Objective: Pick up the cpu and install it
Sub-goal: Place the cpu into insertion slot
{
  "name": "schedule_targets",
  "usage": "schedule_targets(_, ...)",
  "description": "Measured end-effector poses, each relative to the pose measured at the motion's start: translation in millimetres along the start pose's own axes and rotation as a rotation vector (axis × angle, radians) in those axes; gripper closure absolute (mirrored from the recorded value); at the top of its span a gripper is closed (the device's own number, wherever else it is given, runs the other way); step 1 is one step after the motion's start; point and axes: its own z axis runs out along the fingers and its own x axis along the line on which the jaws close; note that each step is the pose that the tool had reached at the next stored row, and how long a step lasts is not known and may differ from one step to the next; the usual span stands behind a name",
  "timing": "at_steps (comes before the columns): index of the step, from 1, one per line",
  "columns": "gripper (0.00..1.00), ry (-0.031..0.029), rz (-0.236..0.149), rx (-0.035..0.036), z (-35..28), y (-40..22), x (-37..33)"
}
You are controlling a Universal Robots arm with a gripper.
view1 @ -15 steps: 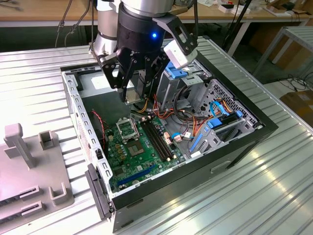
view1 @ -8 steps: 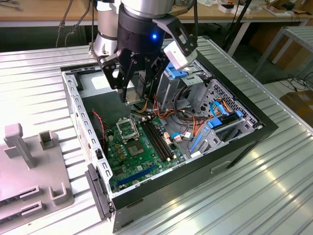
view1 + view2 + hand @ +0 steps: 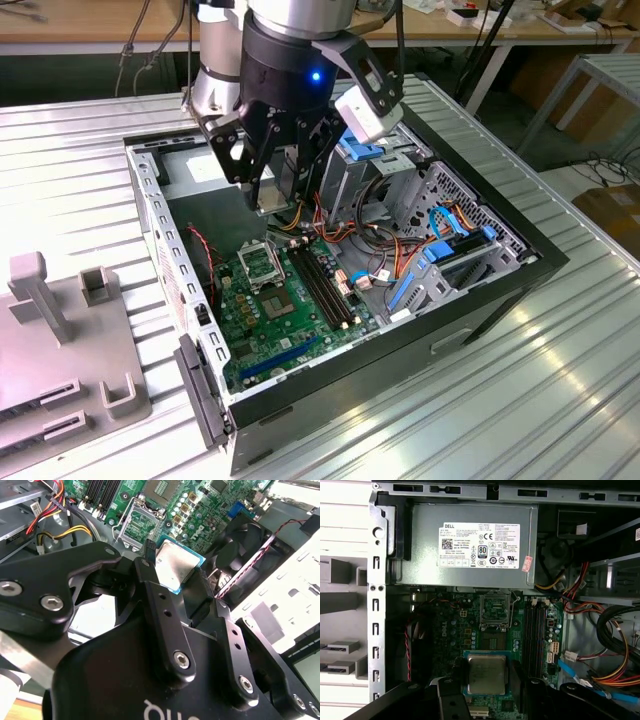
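Second wrist view: gripper [image 3: 176,564] clamps the cpu [image 3: 172,567] near socket [image 3: 140,522], fan [image 3: 242,542] and cables [image 3: 50,510].

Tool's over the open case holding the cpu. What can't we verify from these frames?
- cpu underside: faces away in both wrist views.
- cpu side edges: tool fingers cover them, first wrist view.
- socket pins: too small, every view.
- cpu in exterior view: small between the fingertips.

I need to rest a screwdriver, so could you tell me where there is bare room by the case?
The ribbed table is bare between the case and the exterior view's right edge, and along the case's near side. Crowded: the cables inside it, and the grey fixture at that view's left.
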Motion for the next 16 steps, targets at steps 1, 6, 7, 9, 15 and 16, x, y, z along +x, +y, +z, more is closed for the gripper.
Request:
schedule_targets(1,0.53,0.0,0.0,0.0,0.2,0.0,0.0)
schedule_targets(6,0.53,0.0,0.0,-0.0001,1.8,0.0,-0.2)
schedule_targets(7,0.53,0.0,0.0,0.0,2.2,0.0,-0.2)
schedule_targets(9,0.53,0.0,0.0,0.0,3.0,0.0,-0.3)
schedule_targets(15,0.53,0.0,0.0,-0.0001,5.7,-0.1,-0.3)
schedule_targets(16,0.53,0.0,0.0,0.0,6.0,-0.1,-0.3)
